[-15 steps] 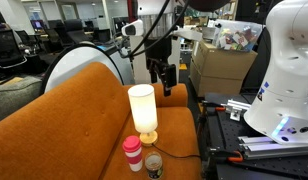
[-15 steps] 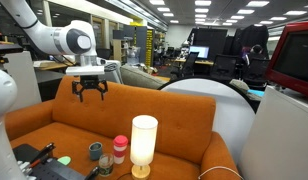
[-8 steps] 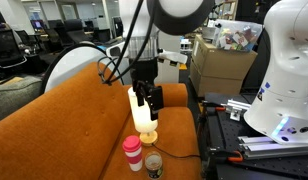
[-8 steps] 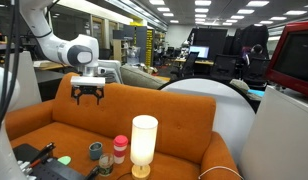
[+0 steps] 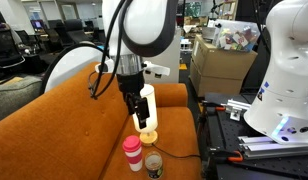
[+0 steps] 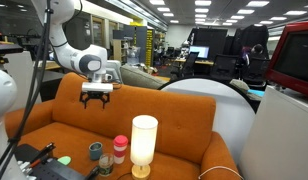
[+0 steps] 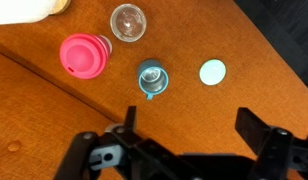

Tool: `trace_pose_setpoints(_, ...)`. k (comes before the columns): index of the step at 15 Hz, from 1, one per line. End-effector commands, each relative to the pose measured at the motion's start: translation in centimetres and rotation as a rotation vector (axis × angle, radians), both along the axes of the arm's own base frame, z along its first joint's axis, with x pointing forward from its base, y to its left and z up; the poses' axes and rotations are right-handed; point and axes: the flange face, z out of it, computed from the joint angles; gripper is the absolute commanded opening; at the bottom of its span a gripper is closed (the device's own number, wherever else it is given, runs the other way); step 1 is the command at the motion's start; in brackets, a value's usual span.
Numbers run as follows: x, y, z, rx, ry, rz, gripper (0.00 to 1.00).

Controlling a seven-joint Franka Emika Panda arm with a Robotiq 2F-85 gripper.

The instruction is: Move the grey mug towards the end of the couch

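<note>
The grey mug (image 5: pixel 153 164) stands on the seat of the orange couch (image 5: pixel 64 120), beside the red-and-white tumbler (image 5: pixel 132 153). It shows in only one exterior view, left of the tumbler (image 6: pixel 119 148). In the wrist view the mug (image 7: pixel 151 78) is seen from above, right of the tumbler's red lid (image 7: pixel 86 54). My gripper (image 7: pixel 191 125) is open and empty. It hangs above the seat in both exterior views (image 5: pixel 140 117) (image 6: pixel 95 98), well above the mug and not touching it.
A glowing cream cylinder lamp (image 5: pixel 145 104) (image 6: pixel 144 143) stands on the seat behind the tumbler. A clear glass (image 7: pixel 128 20) and a pale green disc (image 7: pixel 212 71) lie near the mug. The seat's front edge (image 7: pixel 279 45) is close. A black table (image 5: pixel 229 125) stands beside the couch.
The arm has moved a little way over the couch and has come lower. The gripper stayed open. The mug has not moved.
</note>
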Motion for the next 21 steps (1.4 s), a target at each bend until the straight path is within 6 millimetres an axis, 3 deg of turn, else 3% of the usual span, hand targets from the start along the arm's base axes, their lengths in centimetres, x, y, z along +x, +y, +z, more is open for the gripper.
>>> trace_pose_setpoints(1,0.0,0.1,0.1,0.000,0.000,0.001,1.00)
trace_pose_setpoints(5,1.5,0.6,1.2,0.034,-0.066,0.001,1.00)
trace_pose_setpoints(7,3.1,1.4,0.5,0.028,-0.107,0.012,1.00)
trace_pose_setpoints(9,3.9,2.5,-1.6,0.037,-0.093,0.029,1.00)
trace_pose_setpoints(16,4.1,4.3,-13.3,0.014,0.045,0.062,1.00)
trace_pose_setpoints(18,4.7,4.6,-15.4,0.022,0.065,0.074,1.00)
trace_pose_setpoints(19,3.7,4.4,-14.7,0.004,0.065,0.076,1.00)
trace_pose_setpoints(21,3.9,4.5,-15.7,0.003,0.074,0.078,1.00)
